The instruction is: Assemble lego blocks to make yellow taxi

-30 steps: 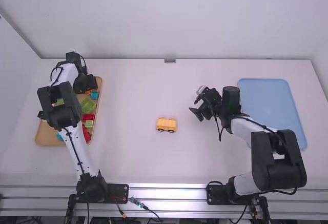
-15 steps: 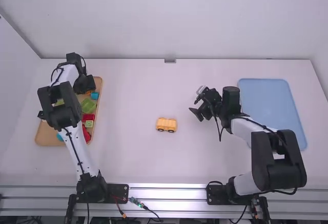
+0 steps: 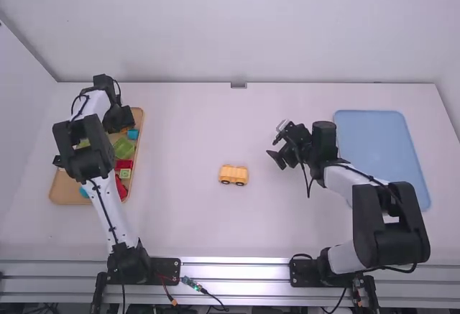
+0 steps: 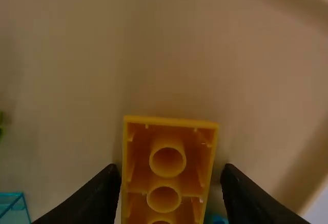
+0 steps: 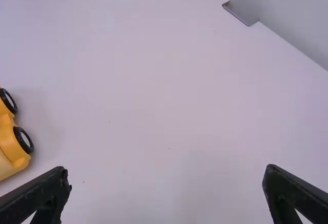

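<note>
In the lower middle of the left wrist view, the left gripper has its fingers apart around the orange-yellow block, which lies hollow side up in the wooden tray. If they close not centred, the block may twist; the teal piece could be pushed. The wheeled base is at the high view's centre, slightly low. The right gripper stands wide apart

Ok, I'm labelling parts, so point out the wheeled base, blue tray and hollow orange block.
Wheeled base (image 3: 233, 172): high view, yellow body.
Blue tray (image 3: 381, 154): high view, bare middle.
Orange block (image 4: 166, 182): left wrist view, between two tubes.
</note>
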`<control>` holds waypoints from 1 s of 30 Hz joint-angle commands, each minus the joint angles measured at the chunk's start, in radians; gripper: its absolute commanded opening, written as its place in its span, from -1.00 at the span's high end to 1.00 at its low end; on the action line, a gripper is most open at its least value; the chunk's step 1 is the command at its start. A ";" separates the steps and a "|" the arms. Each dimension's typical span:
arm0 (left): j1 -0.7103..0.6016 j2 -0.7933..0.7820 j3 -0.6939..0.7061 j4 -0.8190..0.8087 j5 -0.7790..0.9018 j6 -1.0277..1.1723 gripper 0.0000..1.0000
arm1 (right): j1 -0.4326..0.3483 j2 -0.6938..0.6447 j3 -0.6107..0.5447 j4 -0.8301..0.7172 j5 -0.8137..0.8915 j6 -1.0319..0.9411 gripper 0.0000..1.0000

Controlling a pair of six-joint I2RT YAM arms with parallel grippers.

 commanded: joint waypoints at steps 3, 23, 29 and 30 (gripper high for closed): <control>-0.002 0.007 -0.036 -0.023 0.002 -0.012 -0.04 | -0.002 -0.026 0.021 0.000 0.002 0.010 -0.99; -0.008 0.007 -0.035 -0.031 0.005 -0.040 0.24 | -0.002 -0.026 0.021 0.003 0.002 0.010 -0.99; -0.008 0.005 -0.020 -0.053 0.004 -0.040 0.53 | -0.002 -0.026 0.021 0.007 0.002 0.011 -0.99; -0.007 0.005 -0.003 -0.074 0.004 -0.040 0.60 | -0.002 -0.026 0.021 0.011 0.002 0.023 -0.98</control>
